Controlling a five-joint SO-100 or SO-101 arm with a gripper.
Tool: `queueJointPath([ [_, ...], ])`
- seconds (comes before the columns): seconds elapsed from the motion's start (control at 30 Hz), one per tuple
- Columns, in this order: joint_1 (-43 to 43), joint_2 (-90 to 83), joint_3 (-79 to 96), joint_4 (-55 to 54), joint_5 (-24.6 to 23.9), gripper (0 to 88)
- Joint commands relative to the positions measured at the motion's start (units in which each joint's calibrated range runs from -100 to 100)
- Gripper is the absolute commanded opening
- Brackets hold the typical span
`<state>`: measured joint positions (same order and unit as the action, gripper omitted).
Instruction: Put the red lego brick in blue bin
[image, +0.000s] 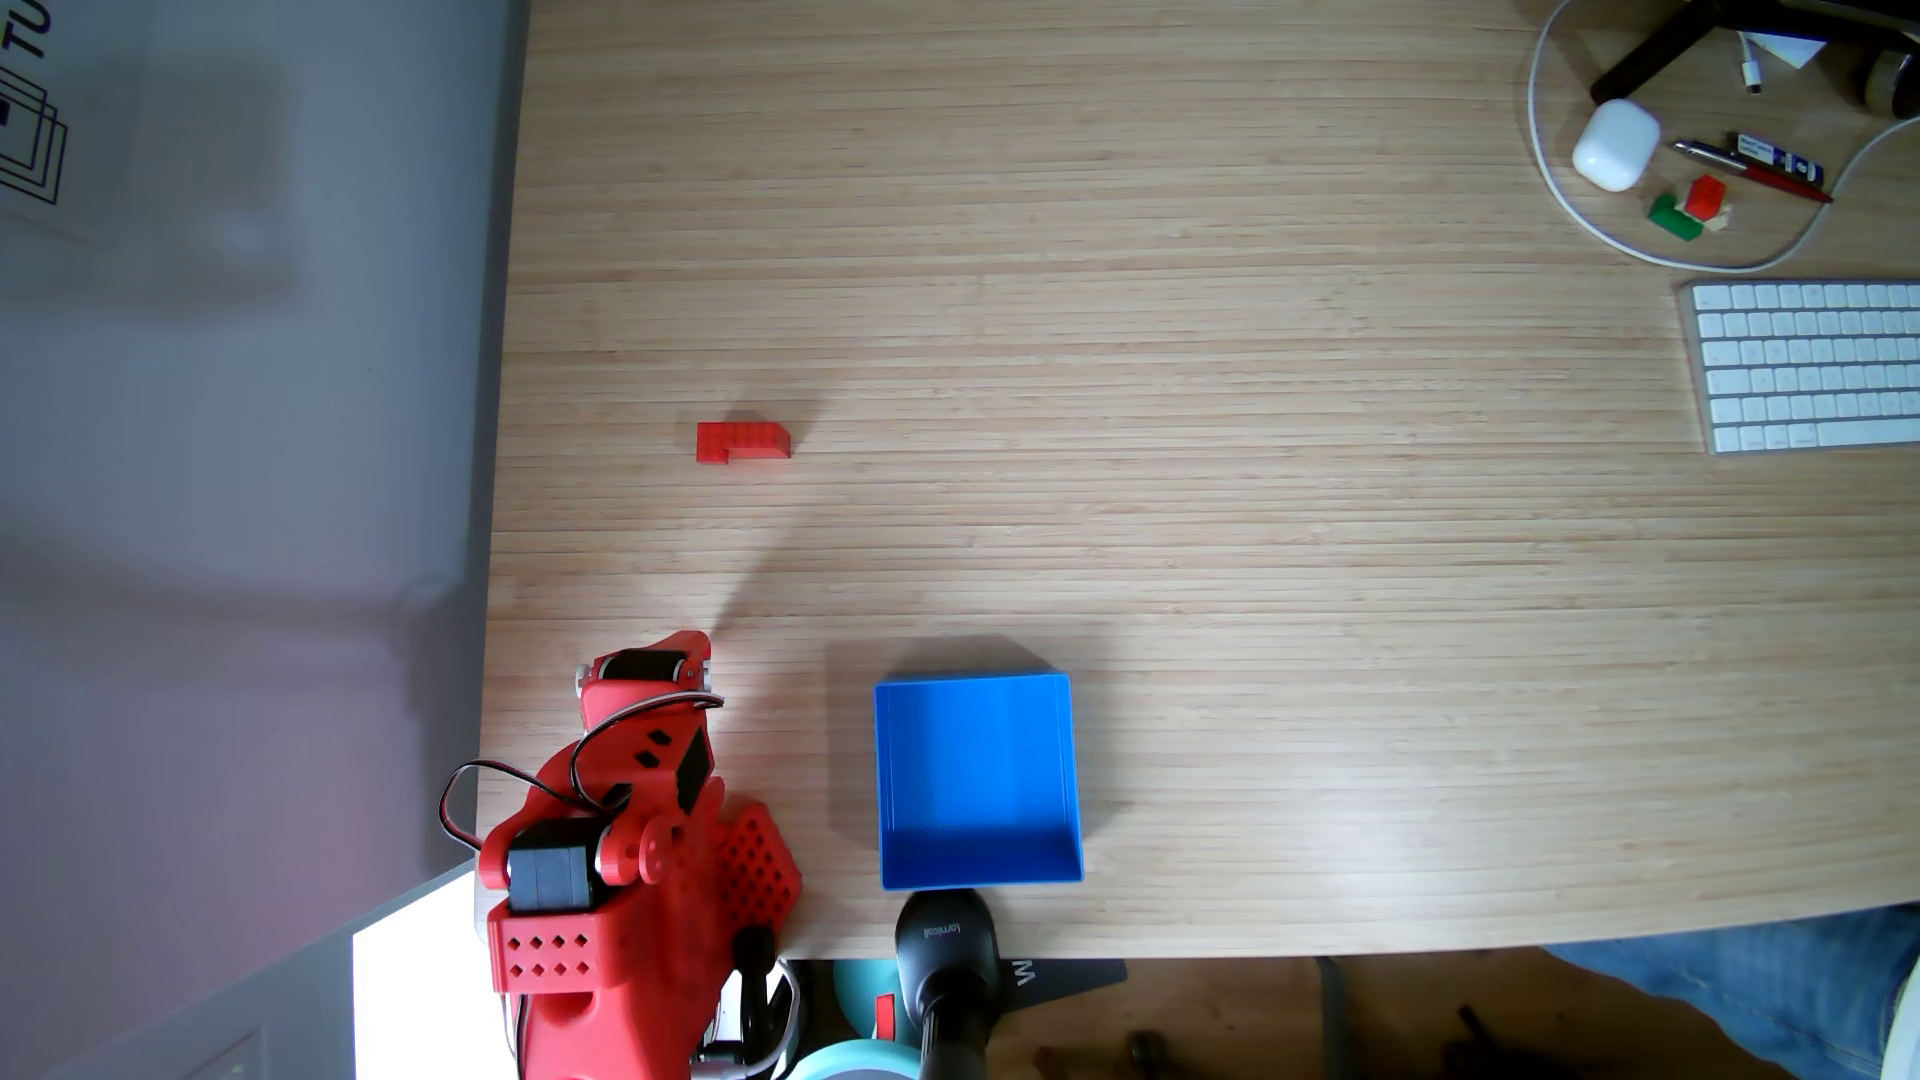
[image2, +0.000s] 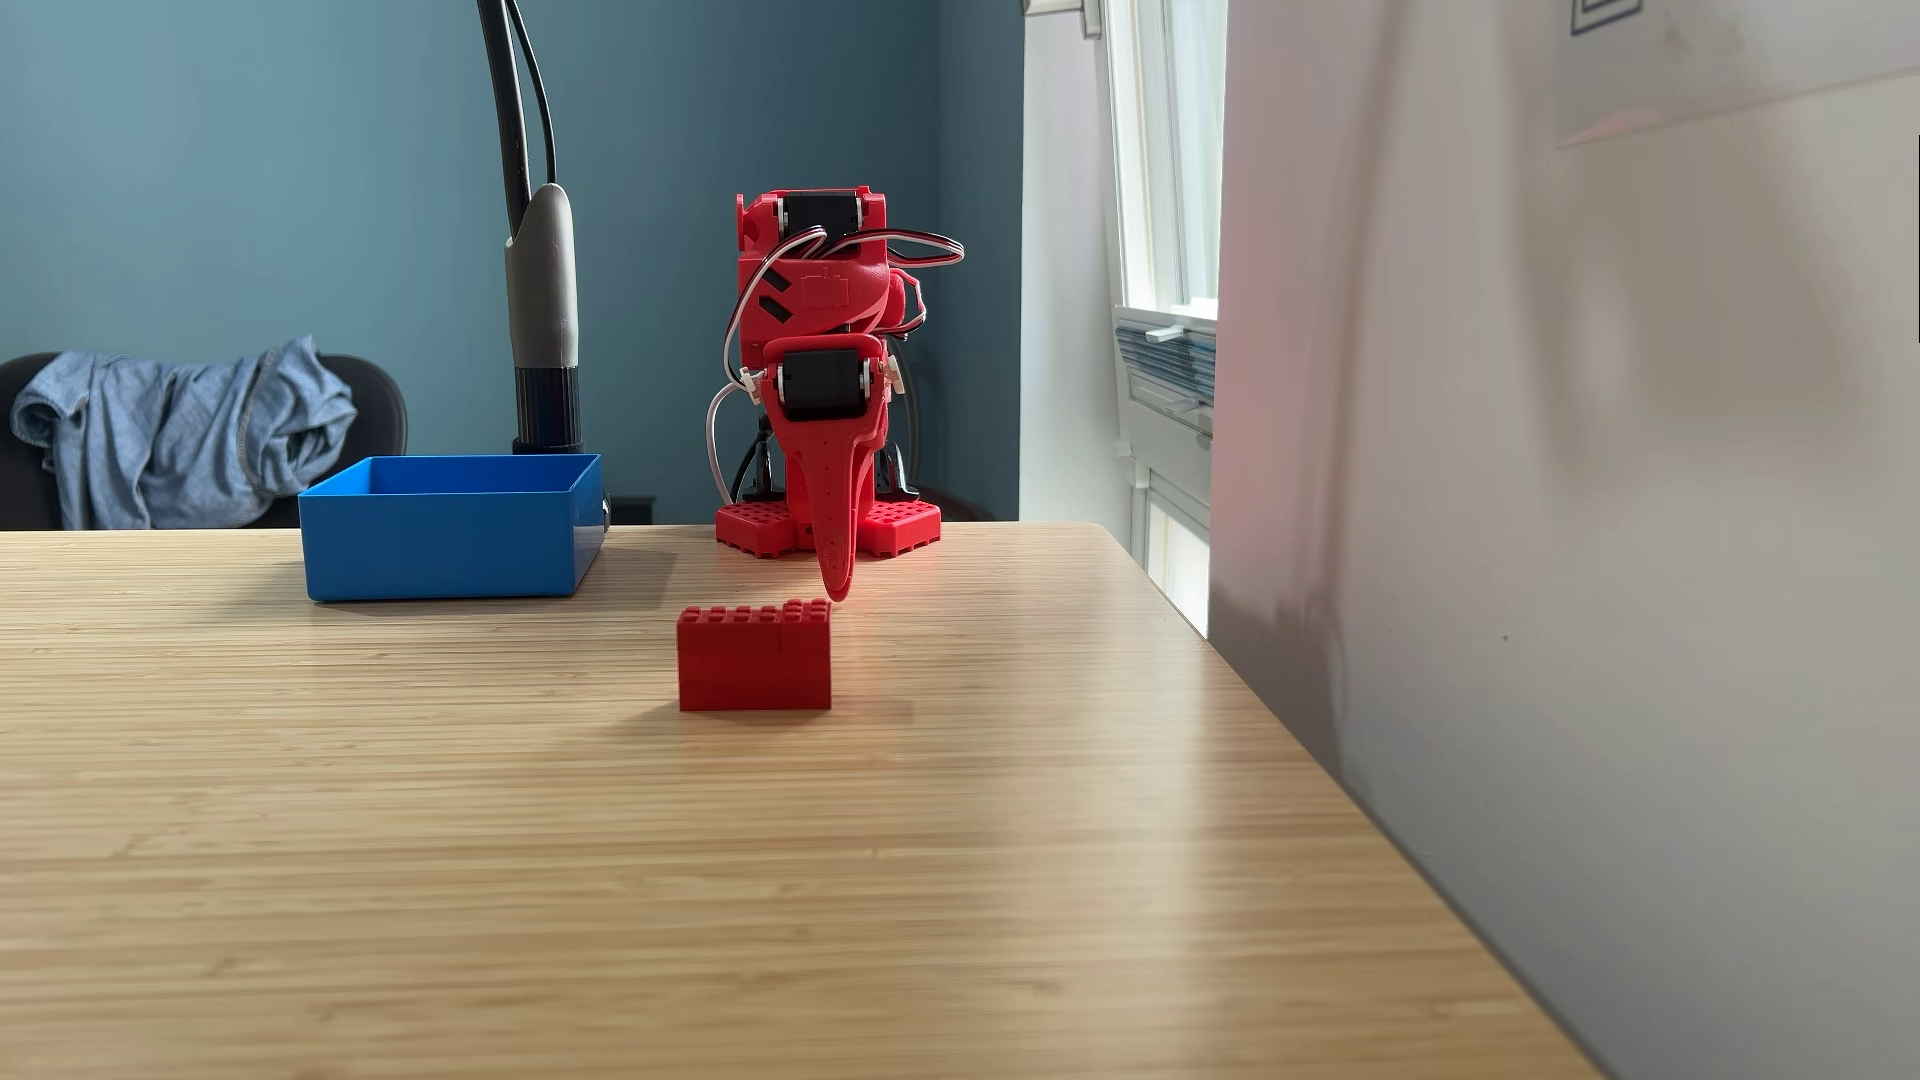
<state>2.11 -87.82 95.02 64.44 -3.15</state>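
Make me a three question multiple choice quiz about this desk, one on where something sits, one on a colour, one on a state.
1. Where is the brick in the top-down fixed view?
A. Inside the bin
B. On the bare table, apart from the bin
C. On the keyboard

2. What colour is the bin?
A. Blue
B. Green
C. White

3. What is the state of the bin?
A. Holding the brick
B. Tipped over
C. Upright and empty

Answers:
1. B, the brick lies on the wood of the table, up and to the left of the bin.
2. A, its walls and floor are bright blue in both fixed views.
3. C, its open top faces up and its floor is bare.

The hand is folded in by the arm's base, its tip near the table, holding nothing.
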Motion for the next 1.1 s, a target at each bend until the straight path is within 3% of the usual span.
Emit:
queueJointPath([
  [0.0,-0.7,0.0,-0.4,-1.0,-2.4,0.1],
  [0.73,-0.8,0.9,-8.0,-5.7,-1.2,0.1],
  [1.07,-0.8,28.4,-32.3,-5.7,-1.3,1.4],
])
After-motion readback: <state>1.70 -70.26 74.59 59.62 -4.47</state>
